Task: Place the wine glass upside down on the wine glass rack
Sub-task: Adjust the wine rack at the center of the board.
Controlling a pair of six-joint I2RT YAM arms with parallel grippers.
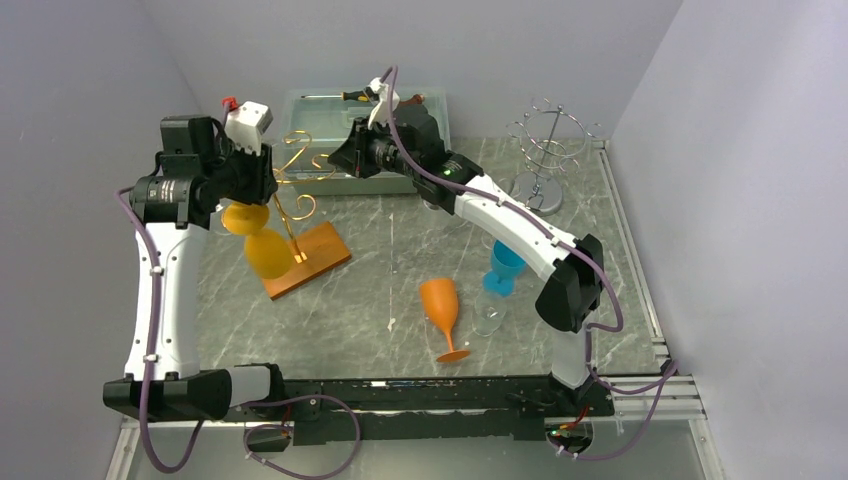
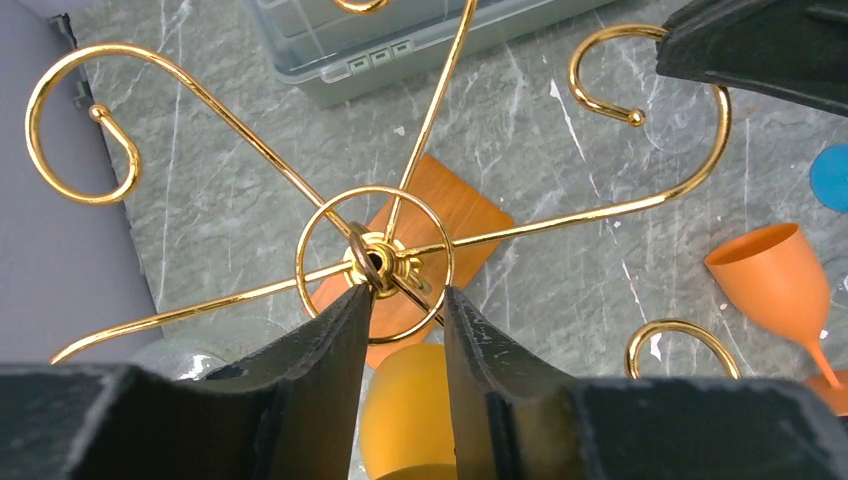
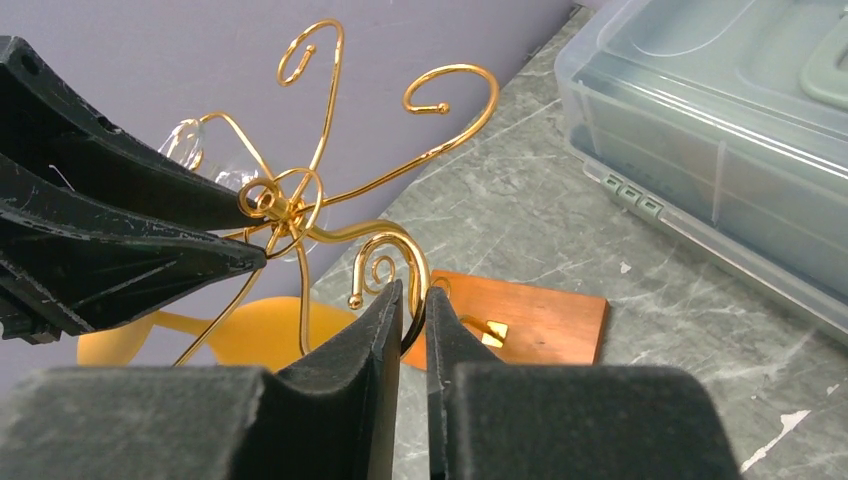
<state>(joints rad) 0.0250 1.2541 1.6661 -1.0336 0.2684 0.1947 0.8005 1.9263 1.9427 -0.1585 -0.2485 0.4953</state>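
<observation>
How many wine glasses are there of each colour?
Yellow wine glass: 1
Orange wine glass: 1
Blue wine glass: 1
Clear wine glass: 3, two on the table, another that seems to hang on the gold rack
Total: 6

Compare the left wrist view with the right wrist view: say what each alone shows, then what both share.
Left wrist only: an orange glass lying on the table at the right, and a blue object cut off by the edge.
Right wrist only: the right fingers set on either side of a curled hook of the gold rack.
Both: the rack, its wooden base, the yellow glass below its arms, the clear box and the left fingers at the rack's hub.
</observation>
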